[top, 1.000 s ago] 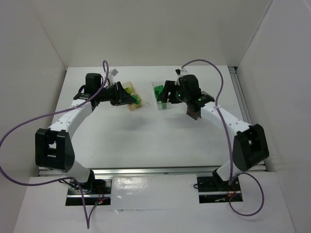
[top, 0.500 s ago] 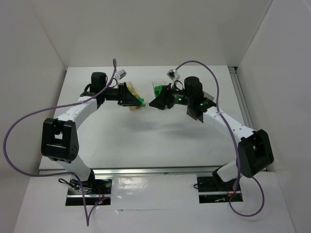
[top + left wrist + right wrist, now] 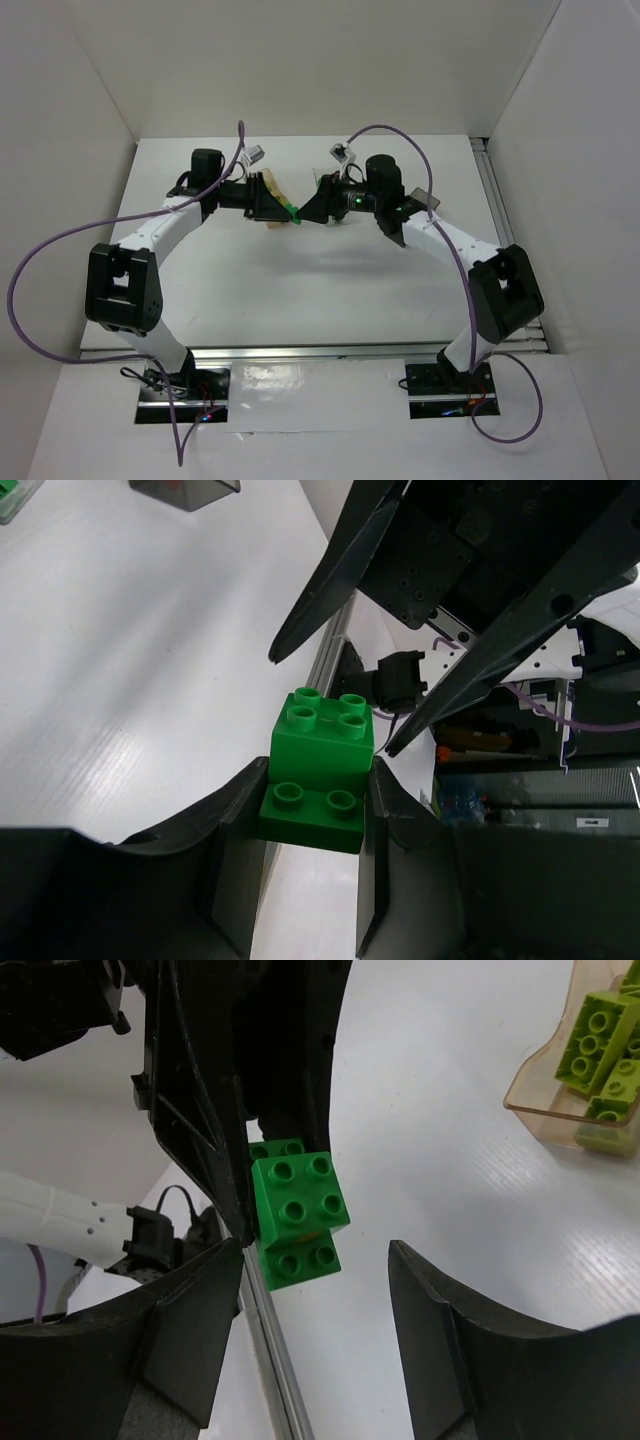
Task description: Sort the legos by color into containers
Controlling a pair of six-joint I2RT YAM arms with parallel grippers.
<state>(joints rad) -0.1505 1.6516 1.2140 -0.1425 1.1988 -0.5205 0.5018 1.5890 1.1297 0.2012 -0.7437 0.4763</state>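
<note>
A stack of two green legos [image 3: 318, 770] is clamped between the fingers of my left gripper [image 3: 318, 782], held up above the table with its studs facing the right arm. In the top view the same stack [image 3: 294, 212] hangs between the two grippers at mid-table. My right gripper [image 3: 315, 1300] faces it, its jaws standing wide open on either side of the stack [image 3: 297, 1215] without touching it. Of the containers, the orange-tan one [image 3: 560, 1110] holds yellow-green legos [image 3: 598, 1040]. The clear one [image 3: 12, 494] holds green pieces, and the dark grey one [image 3: 185, 490] shows something red inside.
The orange-tan container [image 3: 266, 184] lies just behind the left gripper [image 3: 283, 208], partly covered by it. The right gripper [image 3: 308, 212] covers most of the clear bin. Purple cables arch over both arms. White walls close the table at the back and both sides.
Both arms have swung inward from above their bins. The left carried the green stack to the right, and the right gripper turned away from the clear bin to face it.
</note>
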